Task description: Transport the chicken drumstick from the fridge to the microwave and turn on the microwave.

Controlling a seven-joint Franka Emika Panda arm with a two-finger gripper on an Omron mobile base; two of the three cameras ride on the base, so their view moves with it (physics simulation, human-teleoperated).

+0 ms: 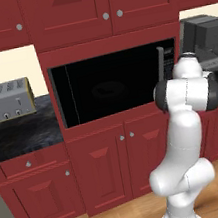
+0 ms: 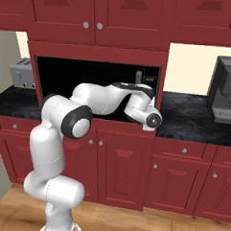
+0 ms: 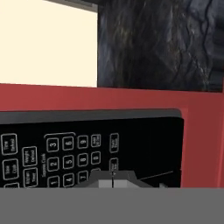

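Jaws pressed shut, empty, against the microwave (image 1: pixel 112 85) button panel (image 3: pixel 87 148); arm bent, reaching forward.

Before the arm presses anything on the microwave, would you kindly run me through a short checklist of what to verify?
1. Wide black built-in microwave with its dark glass door shut: ok.
2. Small brown chicken drumstick inside: cannot tell, the glass is too dark.
3. Gripper jaws shut for pressing: ok.
4. Gripper at the white-labelled button panel: ok.
5. Which button sits under the tips: cannot tell, labels blurred.
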